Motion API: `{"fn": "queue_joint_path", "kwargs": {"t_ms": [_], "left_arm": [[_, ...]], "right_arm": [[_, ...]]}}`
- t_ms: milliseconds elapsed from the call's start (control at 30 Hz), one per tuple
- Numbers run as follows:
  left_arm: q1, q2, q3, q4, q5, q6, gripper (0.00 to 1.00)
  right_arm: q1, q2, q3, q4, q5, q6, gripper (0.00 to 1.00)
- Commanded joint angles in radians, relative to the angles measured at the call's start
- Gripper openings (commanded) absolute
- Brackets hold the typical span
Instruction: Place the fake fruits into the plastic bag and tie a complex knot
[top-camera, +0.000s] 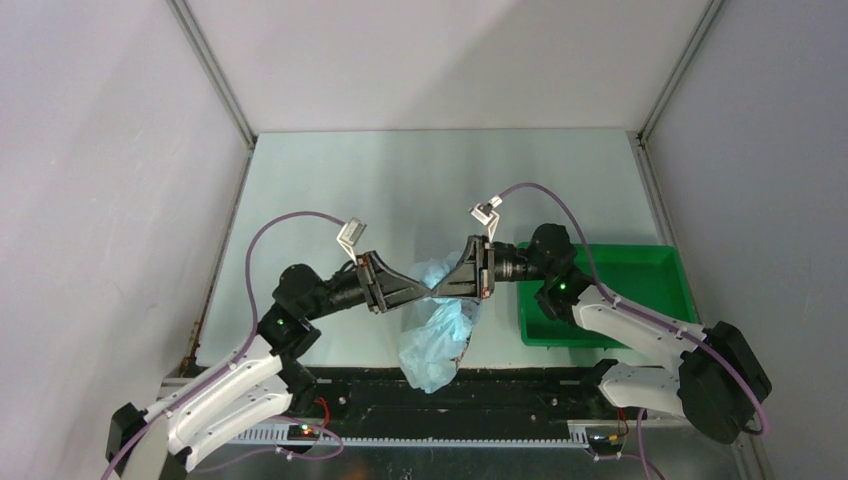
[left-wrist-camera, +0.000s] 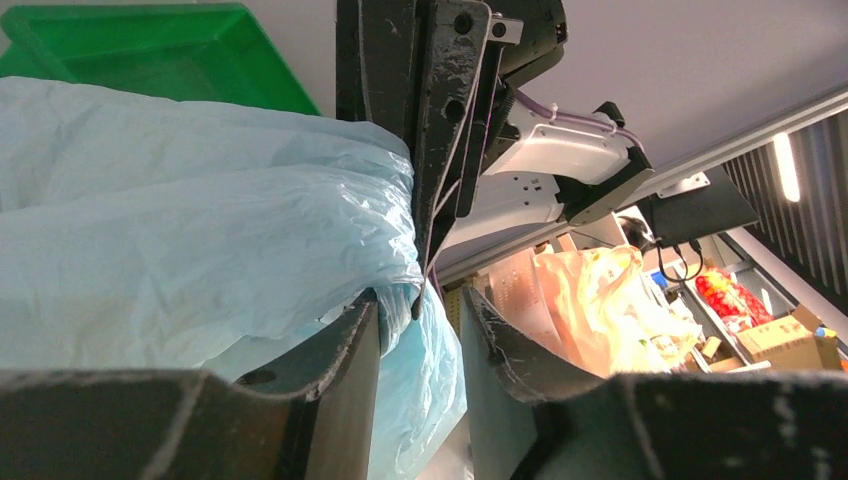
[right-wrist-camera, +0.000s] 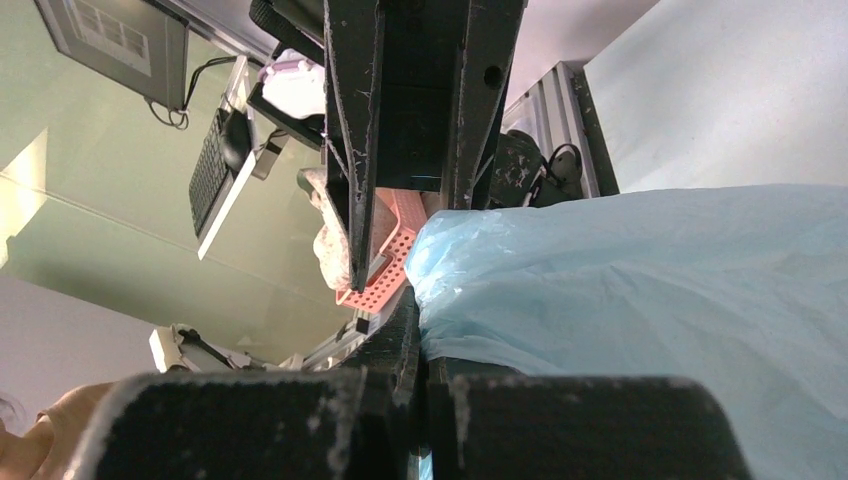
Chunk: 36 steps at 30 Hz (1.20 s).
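plastic bag (top-camera: 438, 340): lower centre, hung between both arms, probably so its neck can be worked for knotting | left gripper (left-wrist-camera: 420, 335): narrowly parted round a bag fold | right gripper (right-wrist-camera: 415, 335): clamped on bag top | fake fruits: unseen

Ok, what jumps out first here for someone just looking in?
The left gripper and right gripper meet tip to tip mid-table on the light-blue plastic bag, which hangs crumpled below them. The right pinches it; the left's jaws stand apart. A green tray lies at right.
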Motion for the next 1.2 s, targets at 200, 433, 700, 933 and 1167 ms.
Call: {"fn": "queue_joint_path", "kwargs": {"t_ms": [200,433,700,933,1167], "left_arm": [[-0.005,0.004,-0.013,0.105,0.112,0.019,0.28],[-0.005,0.009,-0.004,0.078,0.150,0.068,0.23],[-0.006,0.001,0.019,0.048,0.153,0.124,0.00],[-0.006,-0.013,0.033,-0.044,0.088,0.169,0.00],[-0.005,-0.001,0.032,-0.110,0.036,0.194,0.00]], "right_arm": [[-0.004,0.001,0.045,0.113,-0.034,0.046,0.00],[-0.003,0.009,0.045,0.133,-0.042,0.063,0.00],[0.000,0.006,0.045,0.124,-0.037,0.058,0.00],[-0.006,-0.030,0.045,0.031,-0.017,0.024,0.20],[-0.052,-0.189,0.046,-0.298,0.049,-0.098,0.73]]}}
